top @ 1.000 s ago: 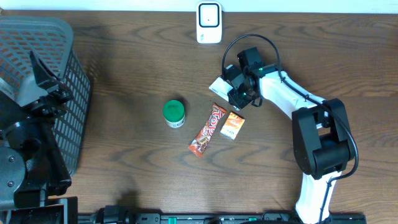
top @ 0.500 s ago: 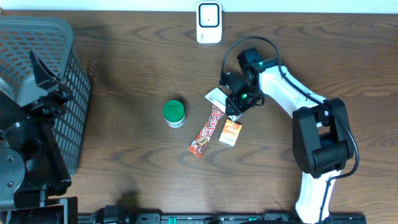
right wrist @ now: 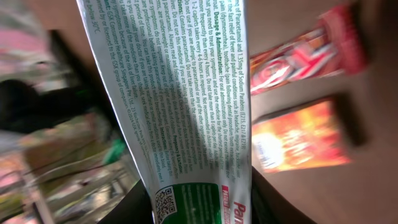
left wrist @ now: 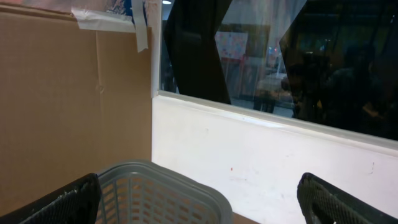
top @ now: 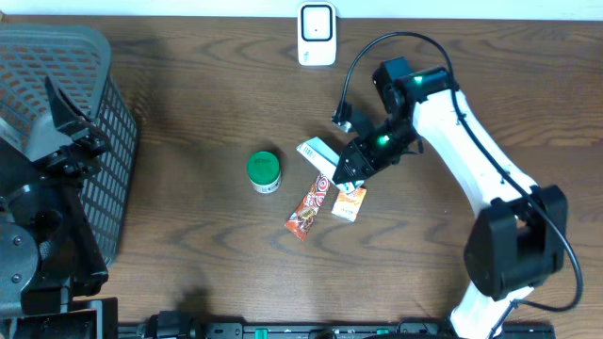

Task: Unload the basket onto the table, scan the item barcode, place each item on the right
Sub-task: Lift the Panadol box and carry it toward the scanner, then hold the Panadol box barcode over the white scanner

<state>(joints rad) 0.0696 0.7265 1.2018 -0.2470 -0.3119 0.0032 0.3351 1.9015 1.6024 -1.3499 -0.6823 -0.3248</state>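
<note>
dark wood worktop [top: 188, 104], snack bar [top: 311, 202] and orange packet [top: 350, 198] nearest. right end effector [top: 341, 175] pinches the white medicine box [top: 317, 153] just above them, left end effector [left wrist: 199, 202] gapes wide. looks mid-carry to me; next the barcode needs facing the scanner [top: 317, 35] at the far edge.

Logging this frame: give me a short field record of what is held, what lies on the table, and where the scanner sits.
held item: white printed medicine box, clamped in the right gripper
left gripper: open, holding nothing, above the grey plastic basket
scanner: white scanner unit at the far edge of the dark wooden table, apart from the box
on table: green-lidded round jar; long red snack wrapper; small orange packet
code seen: QR square on the box in the right wrist view
</note>
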